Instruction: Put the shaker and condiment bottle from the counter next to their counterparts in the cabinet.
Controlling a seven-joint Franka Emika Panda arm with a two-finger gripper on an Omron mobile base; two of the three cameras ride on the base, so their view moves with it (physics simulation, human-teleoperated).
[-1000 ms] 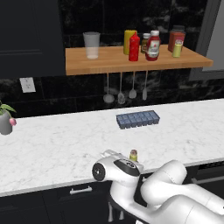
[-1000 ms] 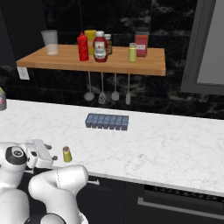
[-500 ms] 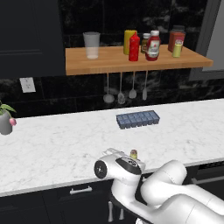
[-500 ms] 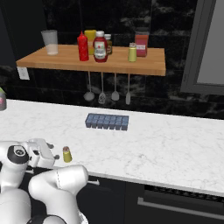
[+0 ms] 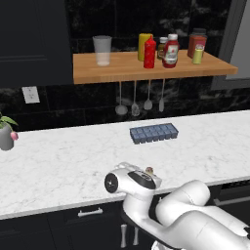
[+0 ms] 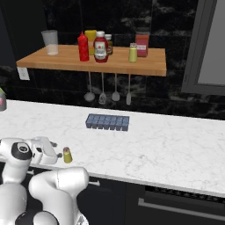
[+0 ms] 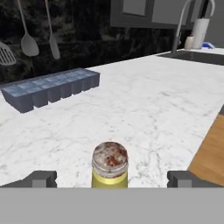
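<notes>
Gripper [image 7: 109,179]: wide open around shaker [image 7: 110,164], low centre, grasping nothing.
Risk: closing off-centre may tip the shaker on counter [image 7: 153,109].

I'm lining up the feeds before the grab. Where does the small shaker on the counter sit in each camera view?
Left base view: the shaker peeks over the arm's white wrist, low centre, at the counter's front edge.
Right base view: lower left, just right of the end effector, upright on the marble.
Hand view: bottom centre, between the two open fingertips.
Shared landmark: the blue ice cube tray, lying farther back on the counter in all three.
</notes>
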